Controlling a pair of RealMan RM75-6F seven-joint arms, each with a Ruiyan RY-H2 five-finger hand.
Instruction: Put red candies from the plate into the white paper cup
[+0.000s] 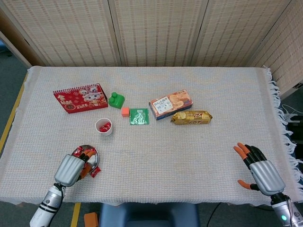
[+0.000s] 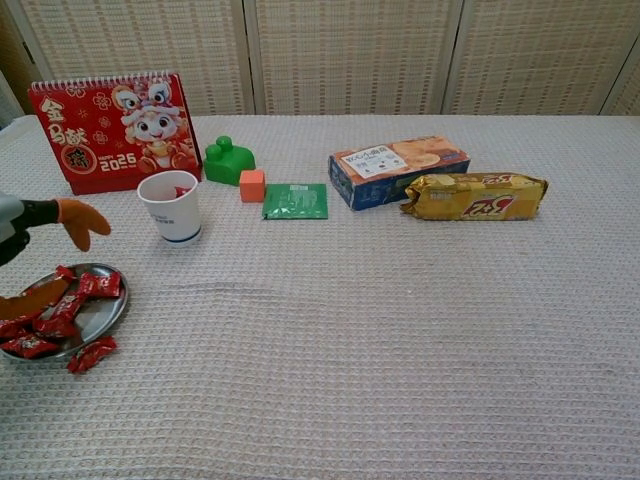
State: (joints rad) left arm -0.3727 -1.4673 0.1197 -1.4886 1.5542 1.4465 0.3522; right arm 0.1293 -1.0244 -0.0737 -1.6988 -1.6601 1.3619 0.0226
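Left hand over plate, lower left; fingers spread, empty. Risk: clumsy pinch knocks candies onto bench. Cup waits.

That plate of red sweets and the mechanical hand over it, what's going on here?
The robot is moving red candies from the metal plate into the white paper cup. The cup already holds some. The left hand hovers over the plate with fingers apart, holding nothing, seemingly about to pick another. One candy lies on the cloth beside the plate. The right hand hovers open over the table's near right edge, taking no part.
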